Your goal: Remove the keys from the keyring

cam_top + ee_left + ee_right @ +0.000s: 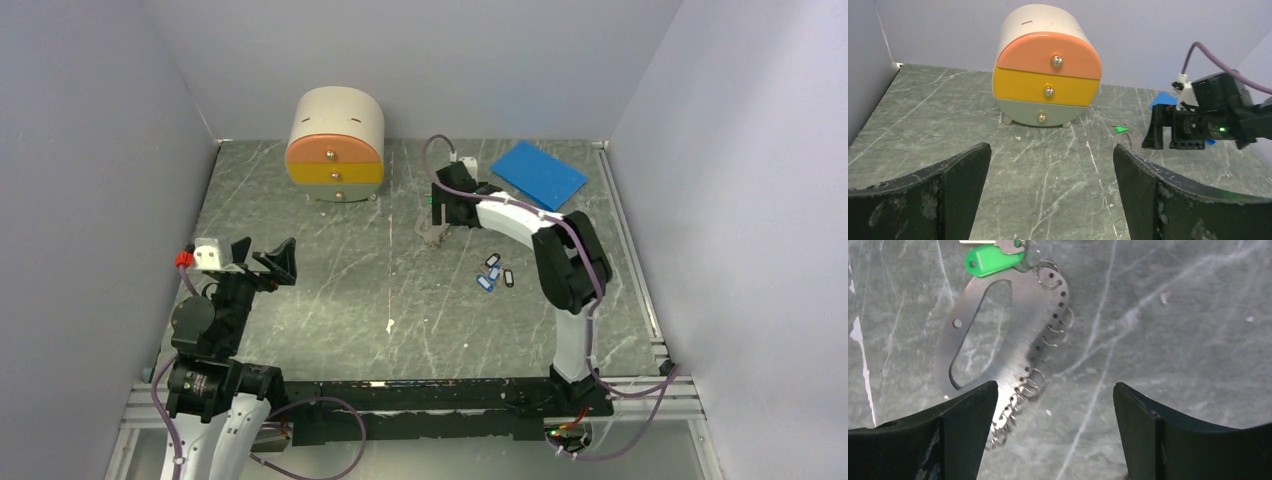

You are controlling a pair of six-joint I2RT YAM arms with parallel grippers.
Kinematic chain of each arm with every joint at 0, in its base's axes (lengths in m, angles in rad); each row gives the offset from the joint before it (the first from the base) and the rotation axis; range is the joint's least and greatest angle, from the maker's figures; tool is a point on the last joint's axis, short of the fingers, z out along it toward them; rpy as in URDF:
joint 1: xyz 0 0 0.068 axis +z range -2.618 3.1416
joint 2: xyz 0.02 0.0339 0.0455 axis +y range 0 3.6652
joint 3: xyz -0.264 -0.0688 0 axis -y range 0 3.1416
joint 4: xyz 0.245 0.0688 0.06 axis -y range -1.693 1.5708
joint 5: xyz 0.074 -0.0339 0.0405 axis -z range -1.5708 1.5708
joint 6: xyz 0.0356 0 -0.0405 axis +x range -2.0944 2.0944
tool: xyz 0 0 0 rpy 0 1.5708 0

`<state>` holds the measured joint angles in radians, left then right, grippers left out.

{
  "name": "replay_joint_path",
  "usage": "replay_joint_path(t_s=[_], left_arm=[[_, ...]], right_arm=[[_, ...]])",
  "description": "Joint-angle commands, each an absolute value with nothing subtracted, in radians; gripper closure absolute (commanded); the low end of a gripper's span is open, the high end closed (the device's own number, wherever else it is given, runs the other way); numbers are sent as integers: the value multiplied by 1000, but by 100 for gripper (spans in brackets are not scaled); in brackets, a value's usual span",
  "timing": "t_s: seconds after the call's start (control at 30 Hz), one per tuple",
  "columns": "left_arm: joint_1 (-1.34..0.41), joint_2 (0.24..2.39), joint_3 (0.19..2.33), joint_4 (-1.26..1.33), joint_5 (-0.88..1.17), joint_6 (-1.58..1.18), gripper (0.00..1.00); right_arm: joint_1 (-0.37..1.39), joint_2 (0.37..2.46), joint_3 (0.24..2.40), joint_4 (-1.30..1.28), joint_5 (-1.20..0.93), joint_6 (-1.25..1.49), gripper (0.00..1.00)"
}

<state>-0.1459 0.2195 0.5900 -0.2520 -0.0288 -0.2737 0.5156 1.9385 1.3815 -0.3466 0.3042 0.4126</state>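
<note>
In the right wrist view, the keyring (1020,325) is a flat, silvery crescent plate lying on the grey marbled table (1173,330). It has a long cutout and a row of holes along its curved edge, several of them carrying small wire rings. The keys (993,261), a bright green plastic tag with a silvery blade, hang at its far tip. The right claw (1054,390) gapes wide and holds nothing.

In the left wrist view, the left claw (1051,150) is spread wide and empty. The green tag lies far ahead, beside the right claw.

In the top view, the keyring lies at the far middle of the table under the right claw, well apart from the left claw.
</note>
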Motion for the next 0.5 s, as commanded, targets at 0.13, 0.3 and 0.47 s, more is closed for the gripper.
replay_joint_path(t_s=[0.13,0.3,0.47], left_arm=[[-150,234,579,-212,13,-259,2],[-150,235,577,-206,29,-257,2],[-150,239,574,-201,38,-257,2]], right_arm=[[550,2110,1569,-385,423,479,21],[554,2164,1607,-393,410,503,26],[555,2210,1632,-414,407,531,33]])
